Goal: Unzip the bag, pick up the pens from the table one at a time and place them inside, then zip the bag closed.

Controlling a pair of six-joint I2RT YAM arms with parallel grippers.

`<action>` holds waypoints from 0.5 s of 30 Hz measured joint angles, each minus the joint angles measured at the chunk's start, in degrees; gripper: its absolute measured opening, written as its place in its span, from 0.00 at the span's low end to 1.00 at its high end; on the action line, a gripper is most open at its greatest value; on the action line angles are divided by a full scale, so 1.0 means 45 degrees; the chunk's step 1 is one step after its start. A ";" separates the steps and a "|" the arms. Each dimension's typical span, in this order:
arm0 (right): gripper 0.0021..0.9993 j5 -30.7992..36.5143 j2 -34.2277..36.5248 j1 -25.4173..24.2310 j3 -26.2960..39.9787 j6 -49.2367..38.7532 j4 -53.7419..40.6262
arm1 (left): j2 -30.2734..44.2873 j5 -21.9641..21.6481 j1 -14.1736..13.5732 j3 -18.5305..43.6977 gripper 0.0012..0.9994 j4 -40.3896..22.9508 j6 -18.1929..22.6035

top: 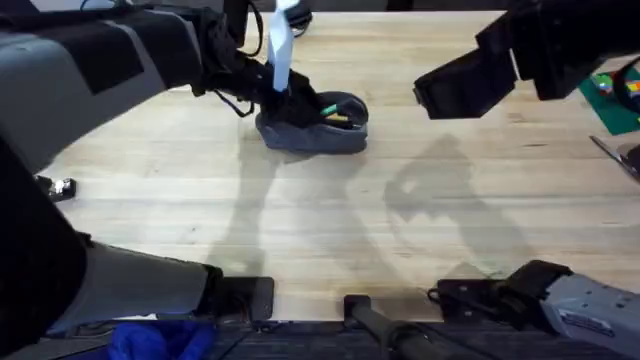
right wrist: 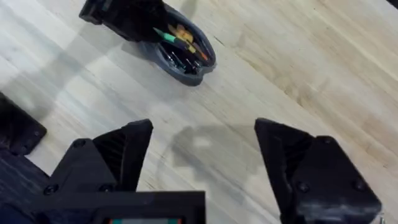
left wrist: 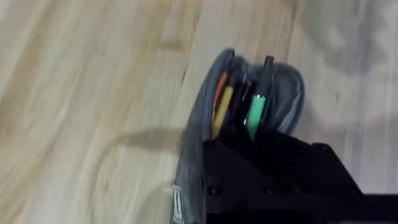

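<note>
Oblong blue-grey fabric pouch (top: 312,124) lies unzipped at twelve o'clock on the pale plank table (top: 300,230), holding the green pen (left wrist: 256,107) and mustard-yellow pen (left wrist: 221,109); zipping remains; left gripper (top: 290,100) sits at its nine-o'clock end, grip indiscernible; right gripper (right wrist: 202,155) hangs released at three o'clock, well apart.

Bag (top: 312,128): one, open, on the counter (top: 300,220). Pens: several, all inside it — including one green (left wrist: 255,107), one yellow (left wrist: 221,109). Robot arms: two.
</note>
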 joint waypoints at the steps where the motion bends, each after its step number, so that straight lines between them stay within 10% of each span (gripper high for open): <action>1: 1.00 0.0000 0.0000 -0.0005 0.0000 0.0000 0.0000 | -0.0005 -0.0246 0.0000 0.0000 0.04 -0.0162 0.0054; 15: 1.00 0.0000 0.0000 0.0000 0.0000 0.0000 0.0000 | -0.0005 -0.1633 -0.0024 0.0005 0.13 -0.0526 0.0223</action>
